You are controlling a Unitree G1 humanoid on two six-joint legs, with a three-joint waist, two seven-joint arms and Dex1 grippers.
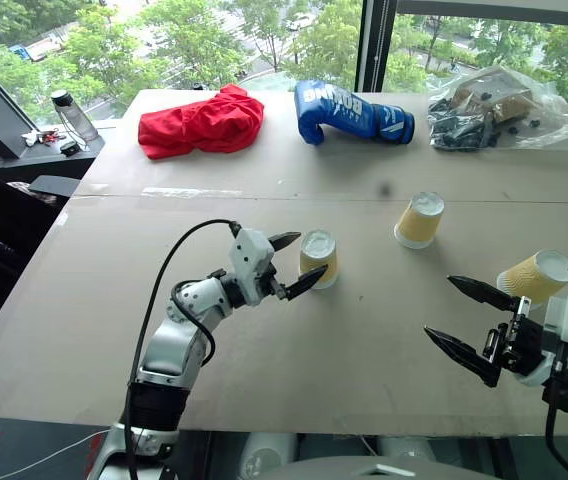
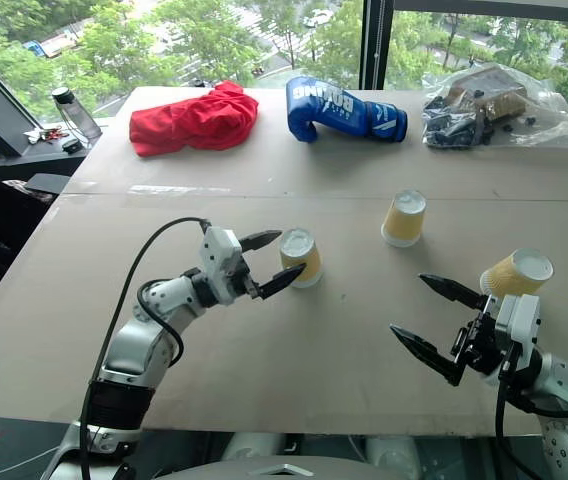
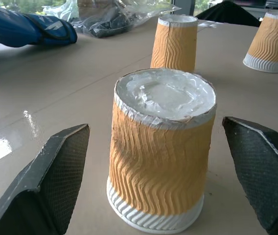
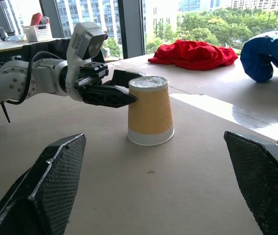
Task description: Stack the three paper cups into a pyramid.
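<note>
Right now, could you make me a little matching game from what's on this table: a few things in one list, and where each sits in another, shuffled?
Things:
1. red cloth
2. blue boxing glove
3. clear plastic bag
4. nearest cup to the left gripper

Places:
A. between the open fingers of the left gripper
B. far edge of the table, on the robot's right
C. far edge, on the robot's left
D. far edge, in the middle

Pairs: 1-C, 2-D, 3-B, 4-A
</note>
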